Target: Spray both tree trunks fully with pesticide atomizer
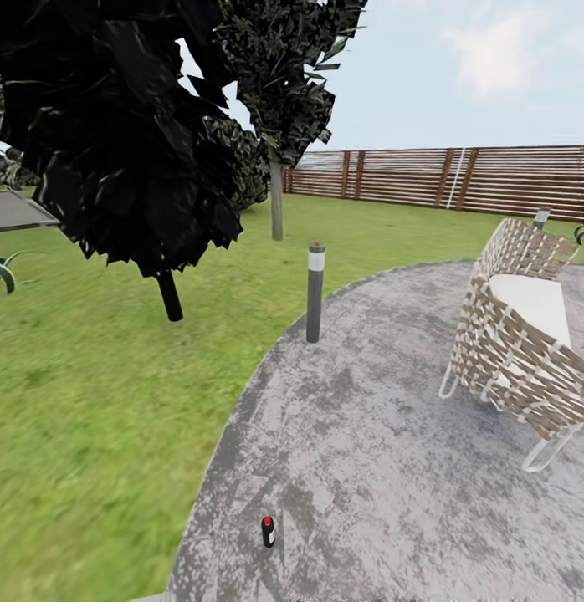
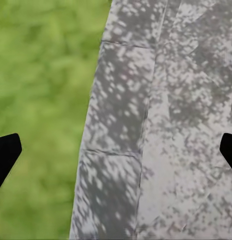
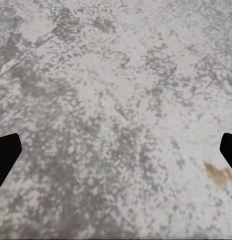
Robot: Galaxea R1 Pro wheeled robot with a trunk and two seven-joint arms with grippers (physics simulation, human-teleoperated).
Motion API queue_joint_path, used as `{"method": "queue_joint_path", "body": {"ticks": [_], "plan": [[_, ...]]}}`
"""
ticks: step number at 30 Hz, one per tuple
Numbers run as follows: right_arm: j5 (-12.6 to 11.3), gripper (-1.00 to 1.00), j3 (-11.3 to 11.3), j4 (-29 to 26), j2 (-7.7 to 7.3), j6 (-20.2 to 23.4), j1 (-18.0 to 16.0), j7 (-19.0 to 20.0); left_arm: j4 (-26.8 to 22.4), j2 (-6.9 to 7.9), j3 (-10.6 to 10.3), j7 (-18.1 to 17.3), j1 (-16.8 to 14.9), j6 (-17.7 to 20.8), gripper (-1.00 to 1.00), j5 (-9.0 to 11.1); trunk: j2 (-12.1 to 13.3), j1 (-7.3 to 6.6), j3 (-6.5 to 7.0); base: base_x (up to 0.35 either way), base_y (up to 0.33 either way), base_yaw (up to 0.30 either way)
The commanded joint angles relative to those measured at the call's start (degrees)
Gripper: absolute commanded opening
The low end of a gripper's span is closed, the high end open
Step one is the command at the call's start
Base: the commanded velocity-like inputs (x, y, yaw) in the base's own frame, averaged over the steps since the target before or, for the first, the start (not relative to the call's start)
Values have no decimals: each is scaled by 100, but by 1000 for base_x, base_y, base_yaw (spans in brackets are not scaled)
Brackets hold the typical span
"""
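Note:
A small dark bottle-like thing with a red spot on top stands on the grey paving near the bottom of the head view. It is too small to tell whether it is the pesticide atomizer. Across the lawn stands a tree with a slim pale grey trunk and a dark crown; I cannot tell if it is one of the trees of the task. My left gripper is open over the border of grass and paving, nothing between its fingers. My right gripper is open above bare paving.
A black-leaved tree on a thin dark stem stands on the lawn at the left. A grey bollard light marks the rim of the round stone patio. A woven chair sits at the right. A slatted wooden fence closes the back.

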Motion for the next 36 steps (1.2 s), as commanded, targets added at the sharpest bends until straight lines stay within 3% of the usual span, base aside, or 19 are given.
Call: {"method": "queue_joint_path", "body": {"ticks": [1,17,20,24,36], "plan": [[1,100,-2,3,0,-18,-3,-1,5,0,7,-3,-2,-19,100,9,-2,-1,-12,0,200,-195],[1,100,-2,3,0,-20,-3,-4,-181,34,11,69,-92,-18,100,-11,-2,-1,-129,0,47,-200],[1,100,-2,3,0,-20,-3,-8,-566,36,-4,71,-384,52,100,-50,-2,-1,-151,0,0,-205],[1,100,-2,3,0,-20,-3,-13,-659,28,-42,57,-817,100,100,-59,-2,-1,-180,0,0,-203],[1,100,-2,-5,0,-20,-3,-18,-670,107,-63,49,-882,44,100,-96,-2,-1,-282,0,0,-130]]}}
